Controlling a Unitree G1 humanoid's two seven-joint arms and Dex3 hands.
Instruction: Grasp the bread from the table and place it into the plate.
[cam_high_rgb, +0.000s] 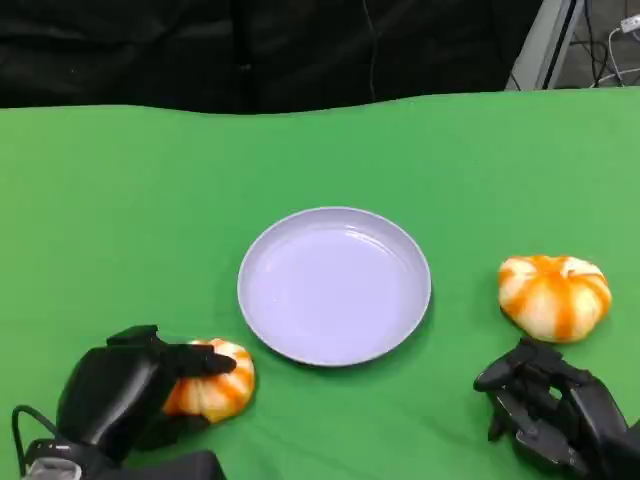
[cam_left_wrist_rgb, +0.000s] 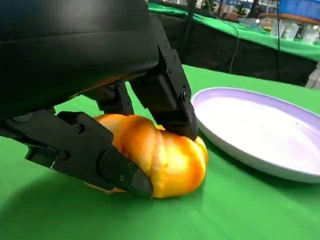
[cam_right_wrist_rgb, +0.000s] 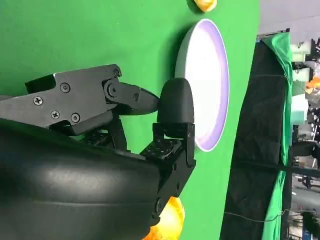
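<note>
A bread roll (cam_high_rgb: 215, 385) on the bench (cam_high_rgb: 120, 220) is gripped between the left hand's (cam_high_rgb: 120, 395) fingers (cam_left_wrist_rgb: 90, 155) beside the plate (cam_high_rgb: 335, 285), while the right hand's (cam_high_rgb: 555, 405) fingers (cam_right_wrist_rgb: 85, 102) are shut, empty.

Open green table (cam_high_rgb: 120, 220) between left bread (cam_high_rgb: 212, 380) and plate (cam_high_rgb: 335, 285): short, unobstructed gap. Plate interior bare, low rim only barrier. Right bread (cam_high_rgb: 555, 295) near right hand (cam_high_rgb: 545, 405), well apart from plate; green cloth between unobstructed.
</note>
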